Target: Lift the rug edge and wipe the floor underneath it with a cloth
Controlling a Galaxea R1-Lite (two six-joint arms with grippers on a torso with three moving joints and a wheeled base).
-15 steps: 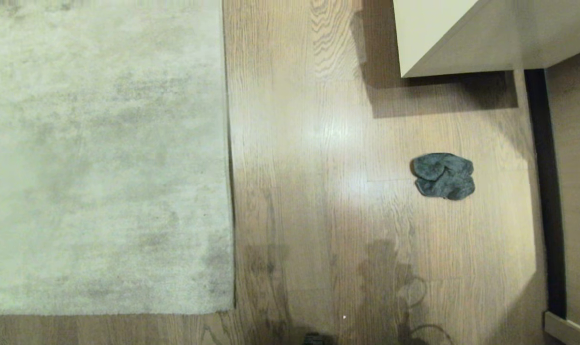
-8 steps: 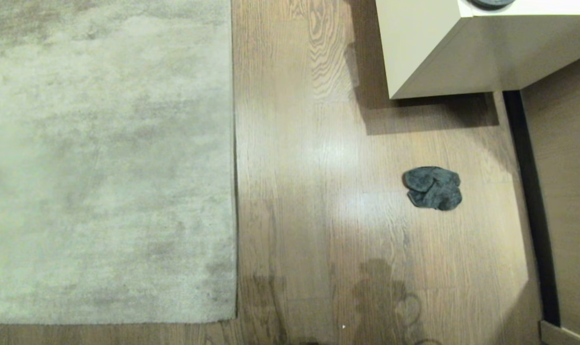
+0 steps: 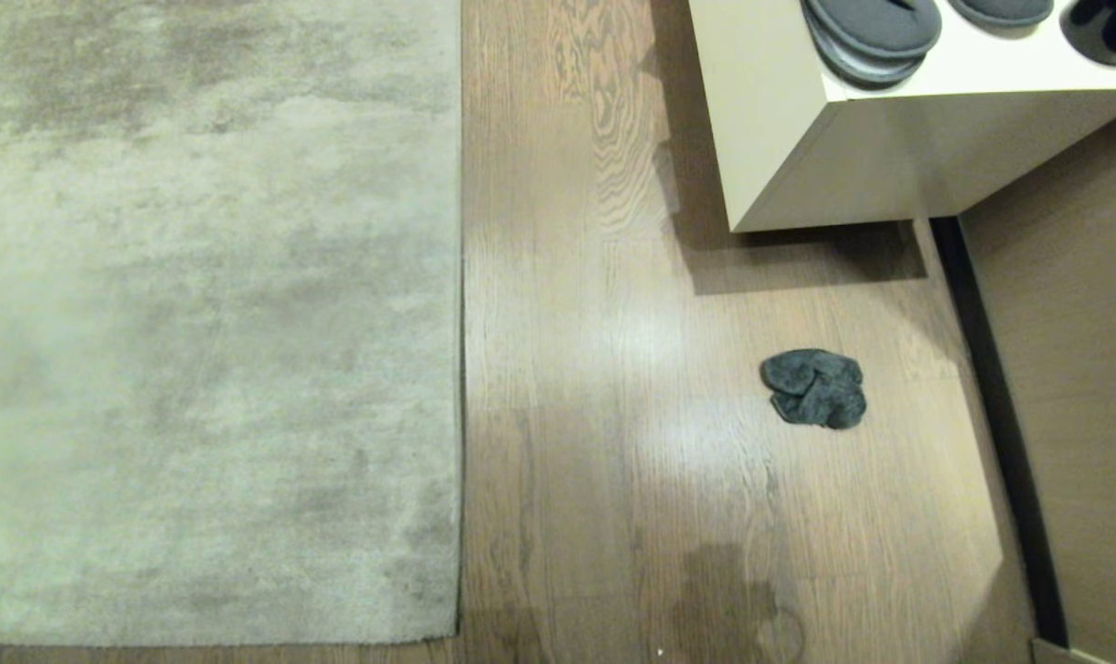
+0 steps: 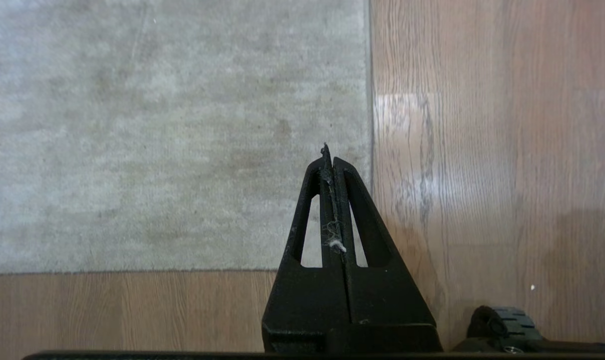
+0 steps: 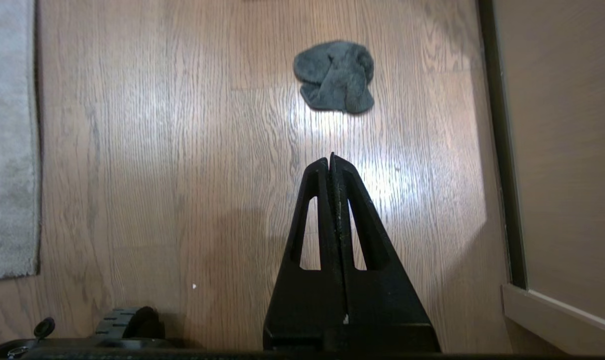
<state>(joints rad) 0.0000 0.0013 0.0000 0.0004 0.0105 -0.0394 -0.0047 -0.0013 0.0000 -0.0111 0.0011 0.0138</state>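
Observation:
The pale mottled rug (image 3: 207,323) lies flat over the left half of the head view, its long edge running down the middle and its near corner at the bottom. Wood-plank floor (image 3: 595,369) fills the strip to its right. A dark grey-teal cloth (image 3: 813,388) sits bunched on the floor, well right of the rug. Neither arm shows in the head view. My left gripper (image 4: 328,152) hangs shut and empty above the rug (image 4: 172,140) near its corner. My right gripper (image 5: 331,160) is shut and empty over bare floor, short of the cloth (image 5: 335,76).
A cream cabinet (image 3: 798,138) stands at the far right with dark grey slippers (image 3: 876,28) on top. A brown panel (image 3: 1065,387) with a dark gap lines the right side. A wheel (image 5: 130,320) of my base shows low in the right wrist view.
The whole head view has shifted: the camera has tilted so the cabinet top and slippers come into sight and the cloth looks smaller. The rug and the cloth have not moved on the floor.

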